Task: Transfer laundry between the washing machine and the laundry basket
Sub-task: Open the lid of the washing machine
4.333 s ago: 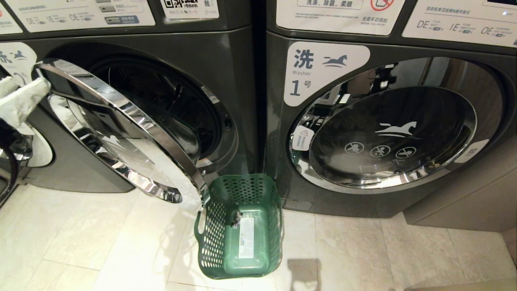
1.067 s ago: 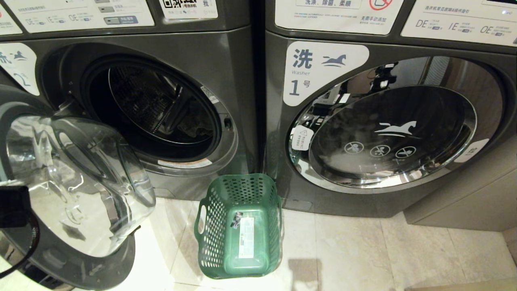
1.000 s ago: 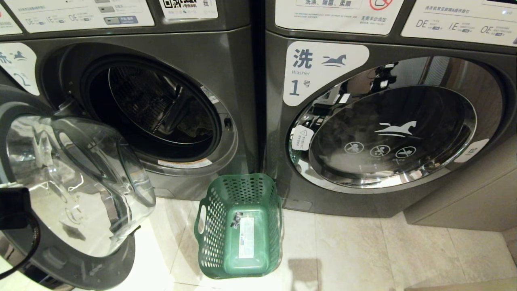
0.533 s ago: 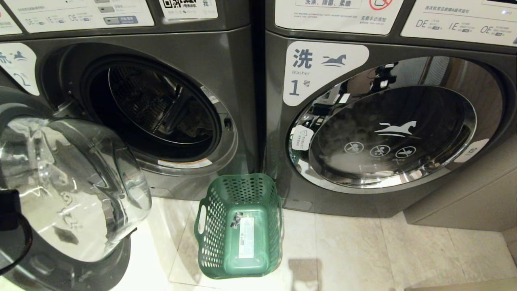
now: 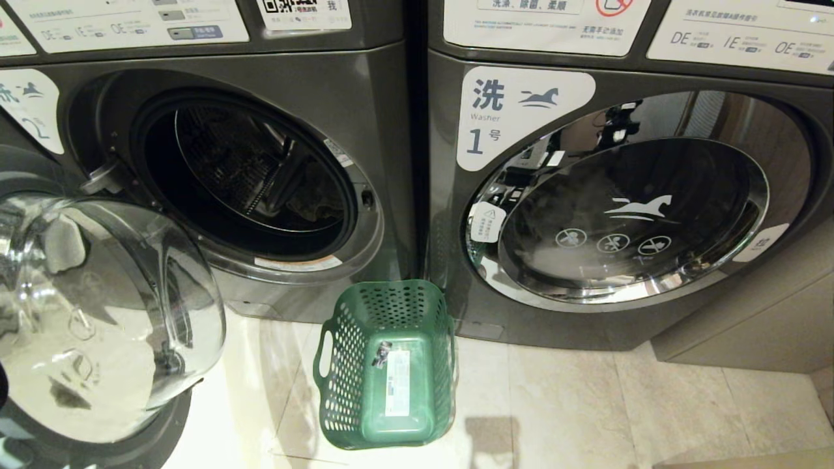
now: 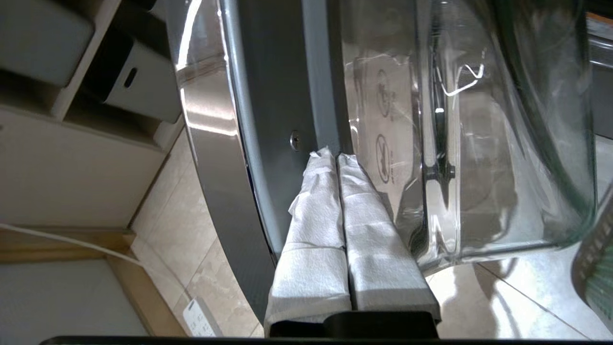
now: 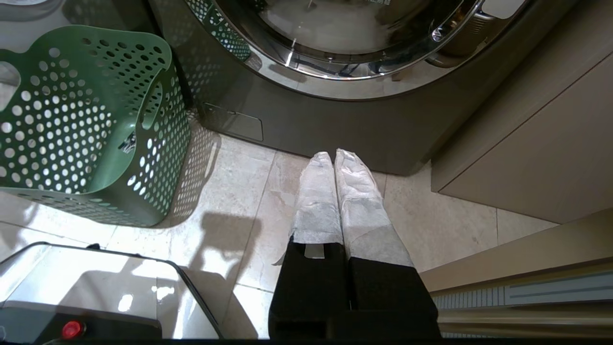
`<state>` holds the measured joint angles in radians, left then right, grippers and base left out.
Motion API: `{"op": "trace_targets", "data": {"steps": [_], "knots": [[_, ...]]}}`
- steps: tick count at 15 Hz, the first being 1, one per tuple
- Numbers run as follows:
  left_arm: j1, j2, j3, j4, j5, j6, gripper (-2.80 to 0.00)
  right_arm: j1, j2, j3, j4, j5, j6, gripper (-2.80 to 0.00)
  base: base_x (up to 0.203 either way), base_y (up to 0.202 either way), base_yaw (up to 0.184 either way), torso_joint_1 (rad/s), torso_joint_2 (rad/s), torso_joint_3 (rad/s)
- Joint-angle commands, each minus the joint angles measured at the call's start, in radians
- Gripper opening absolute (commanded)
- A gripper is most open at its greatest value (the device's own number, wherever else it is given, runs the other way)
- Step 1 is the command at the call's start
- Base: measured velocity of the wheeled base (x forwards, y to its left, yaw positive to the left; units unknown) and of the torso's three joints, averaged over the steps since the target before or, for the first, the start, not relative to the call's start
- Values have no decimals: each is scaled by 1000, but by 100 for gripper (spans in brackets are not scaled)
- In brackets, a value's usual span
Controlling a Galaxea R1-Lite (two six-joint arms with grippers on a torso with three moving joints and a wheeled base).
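Left tool, clenched empty, touches the washing machine door; right tool clenched; laundry basket at six o'clock.

Laundry a dim scrap deep in the drum, the open door cut off at left.

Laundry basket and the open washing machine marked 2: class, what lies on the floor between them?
Nothing; in the head view only bare pale floor tile separates the laundry basket from the washing machine.
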<state>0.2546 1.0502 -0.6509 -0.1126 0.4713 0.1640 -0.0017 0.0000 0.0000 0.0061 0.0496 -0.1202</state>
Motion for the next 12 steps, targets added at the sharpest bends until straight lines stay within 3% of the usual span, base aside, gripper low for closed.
{"op": "trace_targets", "data": {"steps": [1,5,12], "knots": [[20,7,-1,-1,3,0,-280,0,0,0,0,1,-1,-280,0,0,0,0,0,0],[106,15,-9,-1,-16,5,-280,0,0,0,0,1,-1,-280,0,0,0,0,0,0],[331,83,-49,-4,-170,7,-280,0,0,0,-1,1,-1,-280,0,0,0,0,0,0]]}}
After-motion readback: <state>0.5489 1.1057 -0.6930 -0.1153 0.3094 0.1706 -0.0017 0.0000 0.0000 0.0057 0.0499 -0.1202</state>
